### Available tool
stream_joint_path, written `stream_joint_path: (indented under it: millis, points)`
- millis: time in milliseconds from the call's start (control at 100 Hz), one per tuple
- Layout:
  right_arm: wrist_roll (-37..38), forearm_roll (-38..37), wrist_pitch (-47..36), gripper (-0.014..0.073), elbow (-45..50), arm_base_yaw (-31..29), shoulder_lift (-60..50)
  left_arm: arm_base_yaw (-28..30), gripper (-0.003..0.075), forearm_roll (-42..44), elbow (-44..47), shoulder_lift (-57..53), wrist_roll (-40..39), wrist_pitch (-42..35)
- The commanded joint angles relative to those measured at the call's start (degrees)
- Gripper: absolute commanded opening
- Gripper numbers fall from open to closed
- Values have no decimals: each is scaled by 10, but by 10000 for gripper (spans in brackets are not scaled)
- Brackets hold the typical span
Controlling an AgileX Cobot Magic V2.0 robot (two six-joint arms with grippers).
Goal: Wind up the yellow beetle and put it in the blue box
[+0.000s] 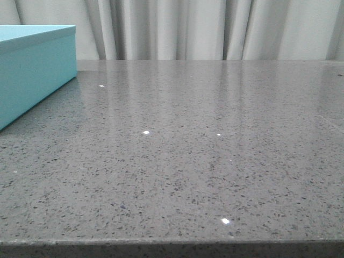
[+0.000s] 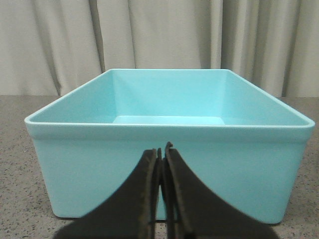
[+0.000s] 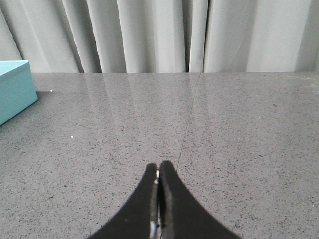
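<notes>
Blue box [image 1: 32,70] sits at the far left of the grey speckled tabletop [image 1: 188,161], cut off by the left edge of the front view; only its near corner, a long side wall and part of its rim show there. Pale pleated curtain [image 1: 215,27] hangs behind the tabletop's back edge. Left wrist view: left claw [image 2: 162,149] clenched, black fingers [image 2: 144,189] pressed together with nothing between them, tips in front of the box's near wall, whether touching it or not cannot tell. Box is open-topped, rounded rim, and the part of its floor that shows is bare turquoise; the near part of the floor is hidden behind the near wall. Right wrist view: right claw [image 3: 158,167] also clenched, fingers together, holding nothing, low over bare tabletop, with a faint thin seam line [image 3: 188,119] in the stone running away from it toward the curtain. Box corner shows at the edge of that view, well apart from the right claw. Yellow beetle is not visible in any of the three views, so where it is cannot be told. Small bright light reflections [image 1: 145,132] dot the tabletop.
</notes>
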Motion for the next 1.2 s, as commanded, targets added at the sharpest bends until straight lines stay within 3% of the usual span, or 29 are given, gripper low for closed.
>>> stream_joint_path:
  millis: [0, 150, 300, 490, 880, 1190]
  points:
    - [-6, -13, -47, -65, -8, 0, 7, -4, -20, -5, 24, -18, -5, -45]
    - [-6, -15, -67, -65, 17, 0, 7, -4, -20, -5, 24, -18, -5, -45]
    - [-7, -8, -170, -65, 54, -24, 7, -4, -20, -5, 24, -18, -5, -45]
    - [-99, 93, -317, -65, 119, -105, 2, -4, -20, -5, 24, -18, -5, -45]
    - [-113, 105, -314, -65, 219, -218, -83, -4, -20, -5, 24, -18, -5, -45]
    - [-113, 109, -277, -65, 236, -227, -103, -4, -20, -5, 24, -18, -5, -45]
